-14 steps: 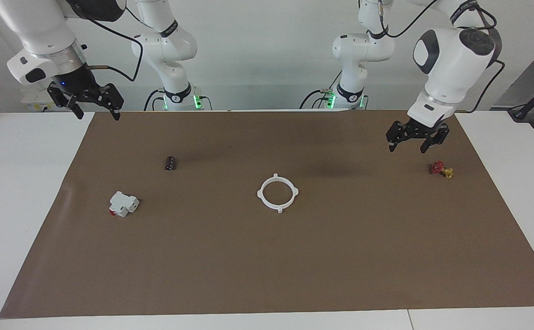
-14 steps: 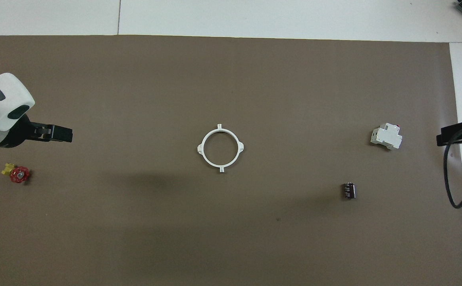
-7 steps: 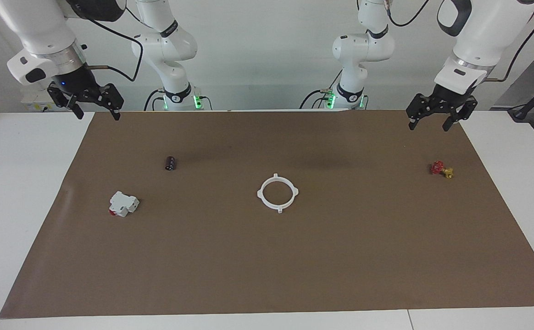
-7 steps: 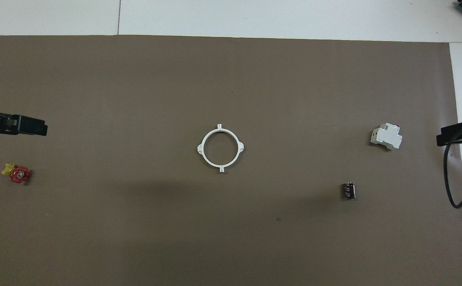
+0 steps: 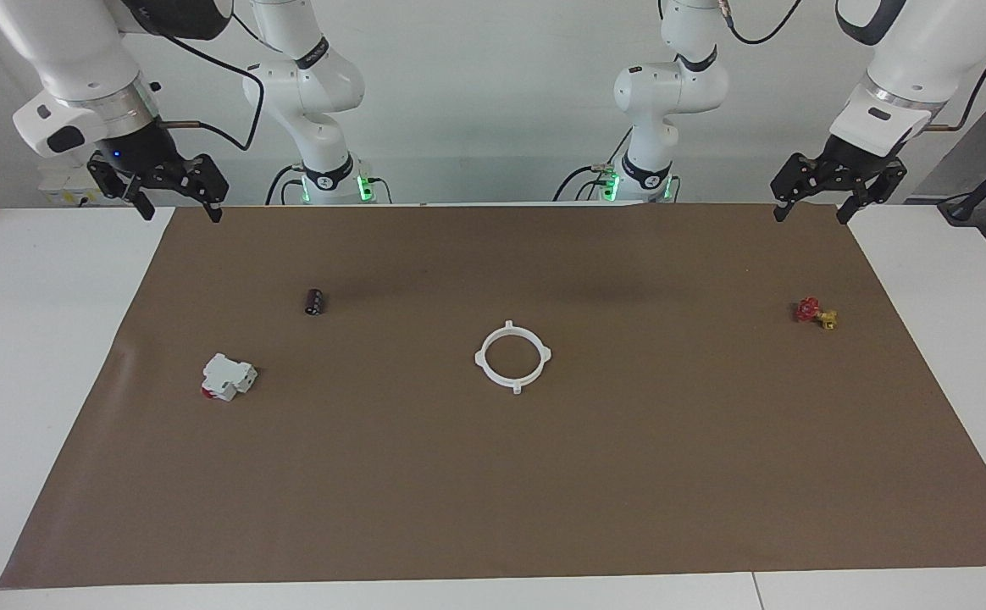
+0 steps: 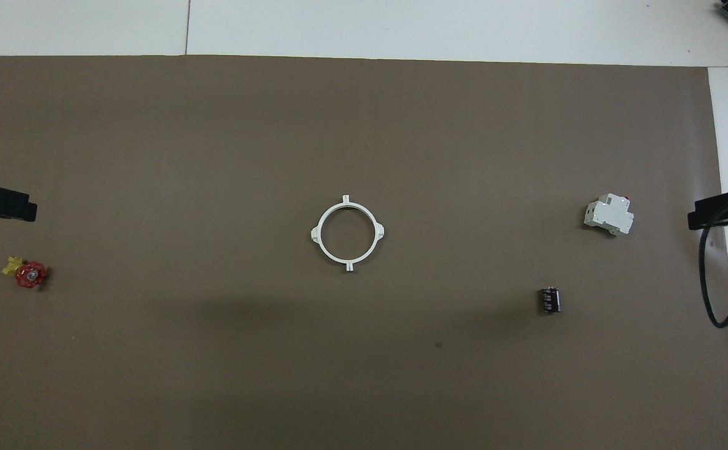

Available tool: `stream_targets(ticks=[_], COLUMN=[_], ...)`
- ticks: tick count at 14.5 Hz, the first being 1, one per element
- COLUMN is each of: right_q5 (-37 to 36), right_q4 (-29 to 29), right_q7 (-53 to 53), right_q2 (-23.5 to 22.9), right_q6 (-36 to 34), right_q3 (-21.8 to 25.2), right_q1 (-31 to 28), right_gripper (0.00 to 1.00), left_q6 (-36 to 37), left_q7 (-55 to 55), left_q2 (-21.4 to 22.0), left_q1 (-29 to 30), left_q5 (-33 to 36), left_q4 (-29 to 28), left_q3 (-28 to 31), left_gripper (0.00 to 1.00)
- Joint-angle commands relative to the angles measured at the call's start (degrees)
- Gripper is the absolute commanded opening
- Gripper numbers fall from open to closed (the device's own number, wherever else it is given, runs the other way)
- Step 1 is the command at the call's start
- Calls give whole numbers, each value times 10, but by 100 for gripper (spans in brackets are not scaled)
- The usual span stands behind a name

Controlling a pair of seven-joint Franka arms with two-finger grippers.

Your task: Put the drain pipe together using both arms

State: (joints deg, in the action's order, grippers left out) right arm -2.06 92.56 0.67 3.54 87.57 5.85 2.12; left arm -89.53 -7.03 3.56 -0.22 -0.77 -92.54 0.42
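White ring mid-frame, unobstructed; valve (image 5: 815, 313) mid-right, block (image 5: 227, 377) and dark cylinder (image 5: 315, 301) centre-left. Left gripper (image 5: 837, 188) upper right, right gripper (image 5: 173, 188) upper left: fingers spread, empty.

Brown mat (image 5: 493, 474) on white table (image 5: 36, 339)

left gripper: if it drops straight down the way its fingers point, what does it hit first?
Probably bare brown mat. The left gripper hangs open, fingers down, over the mat's corner by the robots. The red-and-yellow valve lies farther out, apparently off that line; depth is uncertain.
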Motion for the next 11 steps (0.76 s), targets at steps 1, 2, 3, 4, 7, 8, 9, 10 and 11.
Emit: stream_targets(ticks=[1,2,3,4,7,8,9,10,11], right_q5=[-5,-5,-5,-4,-3,0,12,23,25], right_q4=[2,2,2,2,5,5,5,5,5], right_q7=[11,11,12,13,9,9,9,9,10], right_q2=[7,7,7,8,8,8,8,8,8], right_q6=[-2,-2,-2,-6,1,6,7,6,6], right_q3=[-1,-1,-1,-2,-3,-3,-3,-3,-2], right_q1=[0,0,0,0,0,0,0,-1,-1], right_gripper=[100,100,100,100,100,100,100,100,100], left_q6=[12,11,11,9,15,18,21,21,21], left_q7=[-8,-6,-2,12,26,27,29,30,30], left_q2=[5,5,5,5,5,5,5,6,6], left_q1=[7,7,7,7,7,7,5,4,4], left_q5=[-15,-21,-22,-23,-23,-22,-22,-22,-22], left_q4=[-4,-4,-4,-4,-4,-4,-4,-6,-7], left_q3=[-3,-2,-2,-2,-3,-3,-3,-5,-3], left_gripper=[100,100,100,100,100,100,100,100,100])
